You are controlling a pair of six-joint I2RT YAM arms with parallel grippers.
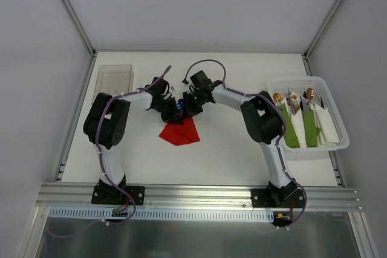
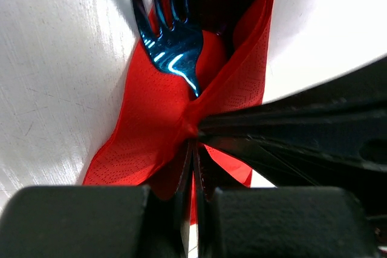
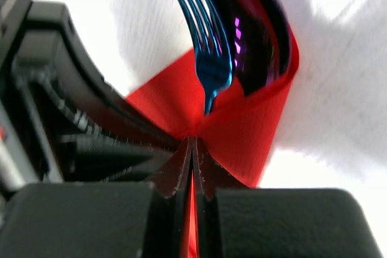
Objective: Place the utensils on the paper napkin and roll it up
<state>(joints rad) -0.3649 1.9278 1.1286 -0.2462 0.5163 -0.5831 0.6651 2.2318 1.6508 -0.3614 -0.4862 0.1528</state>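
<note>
The red paper napkin (image 1: 179, 131) lies on the table's middle, wrapped partly around the two utensils. An iridescent blue fork (image 3: 208, 58) and a purple spoon (image 3: 257, 34) stick out of the fold; the fork head also shows in the left wrist view (image 2: 172, 49). My left gripper (image 2: 195, 134) is shut on the napkin (image 2: 151, 131) from one side. My right gripper (image 3: 193, 140) is shut on the napkin (image 3: 248, 125) from the other side. In the top view both grippers, left (image 1: 170, 104) and right (image 1: 188, 104), meet over the napkin's far end, the utensil heads (image 1: 179, 108) between them.
A white basket (image 1: 338, 143) at the right holds green napkin bundles (image 1: 310, 126), white napkins and copper-headed utensils (image 1: 309, 93). A clear plastic box (image 1: 114, 80) stands at the back left. White walls close the table's back and sides.
</note>
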